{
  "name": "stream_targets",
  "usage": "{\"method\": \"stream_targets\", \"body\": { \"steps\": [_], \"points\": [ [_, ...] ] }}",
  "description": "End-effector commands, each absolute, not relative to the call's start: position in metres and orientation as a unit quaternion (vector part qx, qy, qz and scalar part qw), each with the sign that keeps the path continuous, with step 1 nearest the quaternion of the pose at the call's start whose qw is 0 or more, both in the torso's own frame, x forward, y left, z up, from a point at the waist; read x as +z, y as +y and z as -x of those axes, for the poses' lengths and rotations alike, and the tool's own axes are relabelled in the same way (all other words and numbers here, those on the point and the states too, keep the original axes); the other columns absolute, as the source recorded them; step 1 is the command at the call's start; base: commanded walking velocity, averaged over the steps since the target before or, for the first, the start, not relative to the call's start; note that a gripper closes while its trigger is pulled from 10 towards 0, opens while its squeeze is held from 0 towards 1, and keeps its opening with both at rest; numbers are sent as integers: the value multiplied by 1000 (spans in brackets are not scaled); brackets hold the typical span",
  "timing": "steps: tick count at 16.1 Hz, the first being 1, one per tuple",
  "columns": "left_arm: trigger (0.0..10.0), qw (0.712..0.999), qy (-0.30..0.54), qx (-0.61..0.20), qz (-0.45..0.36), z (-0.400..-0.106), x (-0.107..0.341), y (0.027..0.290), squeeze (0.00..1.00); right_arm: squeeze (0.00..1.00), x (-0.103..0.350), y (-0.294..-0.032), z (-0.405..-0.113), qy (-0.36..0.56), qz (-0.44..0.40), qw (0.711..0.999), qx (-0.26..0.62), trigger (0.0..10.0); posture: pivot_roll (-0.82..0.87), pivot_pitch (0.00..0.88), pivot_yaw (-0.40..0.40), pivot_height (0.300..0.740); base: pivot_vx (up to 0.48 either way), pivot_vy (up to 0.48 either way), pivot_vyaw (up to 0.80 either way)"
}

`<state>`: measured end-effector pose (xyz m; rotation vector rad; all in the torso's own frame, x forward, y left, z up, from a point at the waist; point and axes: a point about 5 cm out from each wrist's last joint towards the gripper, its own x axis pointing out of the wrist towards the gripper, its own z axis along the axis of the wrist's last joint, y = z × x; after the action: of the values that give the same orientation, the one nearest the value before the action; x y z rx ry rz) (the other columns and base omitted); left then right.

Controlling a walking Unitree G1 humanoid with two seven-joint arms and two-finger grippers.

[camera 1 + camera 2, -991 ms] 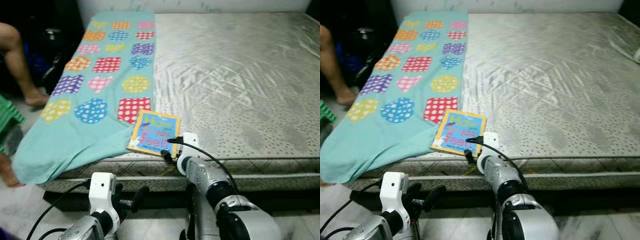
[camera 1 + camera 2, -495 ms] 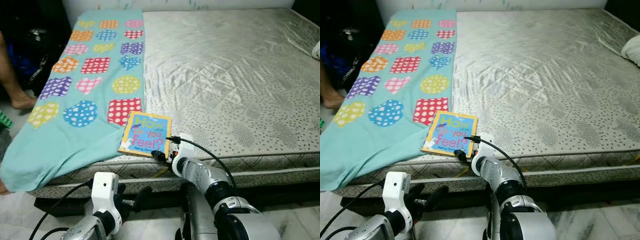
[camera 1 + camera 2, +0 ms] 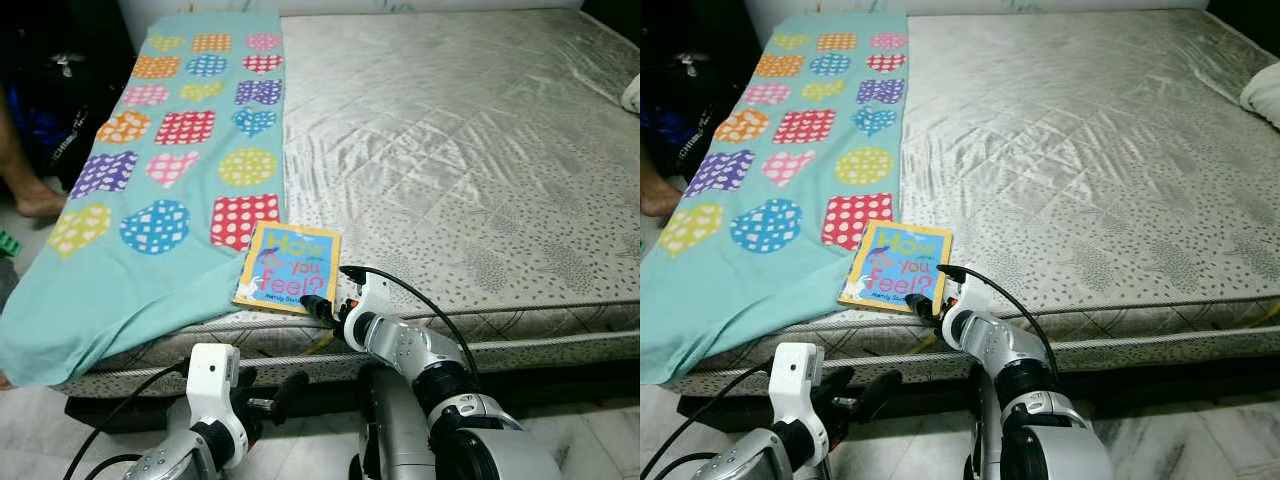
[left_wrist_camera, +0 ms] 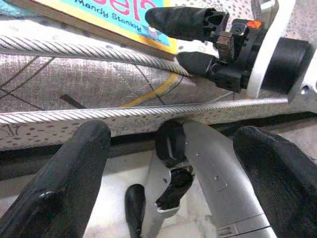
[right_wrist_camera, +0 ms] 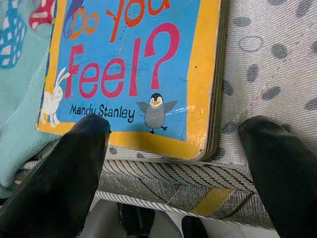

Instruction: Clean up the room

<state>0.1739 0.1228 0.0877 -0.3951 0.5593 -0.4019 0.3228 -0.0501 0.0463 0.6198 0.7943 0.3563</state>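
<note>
A bare quilted mattress of glossy grey-beige fabric, stitched in diamonds and speckled with small dark ovals toward its near edge, filled most of the frame in the head views. Twisted silver cord piping ran along its front border. Along the left side of the frame lay a long teal blanket of soft cloth, printed with polka-dotted and gingham hearts, circles and squares in red, orange, purple, yellow and blue; its lower end draped over the mattress edge at lower left. A person's bare foot rested on the floor at the left margin.

A square, thick-paged board book with a yellow border and blue cover, lettered "How Do You Feel?" and showing a small penguin and a white rabbit, lay flat at the lower centre, on the mattress's front edge, one corner overlapping the blanket.

The right gripper, on its silver jointed arm with a looping black cable, was at the book's near edge. Its two rounded black fingers were spread wide, one at either side of the book's lower border, not closed on it. The left gripper hung low at the lower left of the frame, below the mattress edge, its fingers likewise held wide apart.
</note>
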Motion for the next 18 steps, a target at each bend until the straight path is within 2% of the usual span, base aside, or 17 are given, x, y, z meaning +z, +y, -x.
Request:
{"method": "stream_targets", "body": {
  "steps": [1,2,4,5,7,8,18],
  "points": [
    [10000,922,274,-190,196,-174,89,125,0,0,38,44,-271,455,-353,777,254,7490,98,112,-17,519,0,0,0],
    [10000,921,275,-189,200,-174,89,126,0,0,39,48,-269,455,-355,775,257,6549,99,110,-17,519,0,0,0],
    [10000,919,275,-189,212,-174,89,125,0,0,41,53,-267,456,-359,770,263,6314,99,106,-16,519,0,0,0],
    [10000,919,274,-192,210,-175,89,124,0,0,44,57,-265,457,-362,767,268,5412,98,103,-16,519,0,0,0],
    [10000,918,274,-195,209,-175,89,123,0,0,48,65,-261,459,-367,758,282,2471,97,99,-16,519,0,0,0],
    [10000,918,274,-195,209,-175,89,123,0,0,48,68,-259,461,-368,755,287,0,96,95,-18,519,0,0,0],
    [10000,917,274,-196,215,-177,90,122,0,0,46,74,-249,469,-373,750,281,0,101,88,-18,519,0,0,0]
  ]
}}
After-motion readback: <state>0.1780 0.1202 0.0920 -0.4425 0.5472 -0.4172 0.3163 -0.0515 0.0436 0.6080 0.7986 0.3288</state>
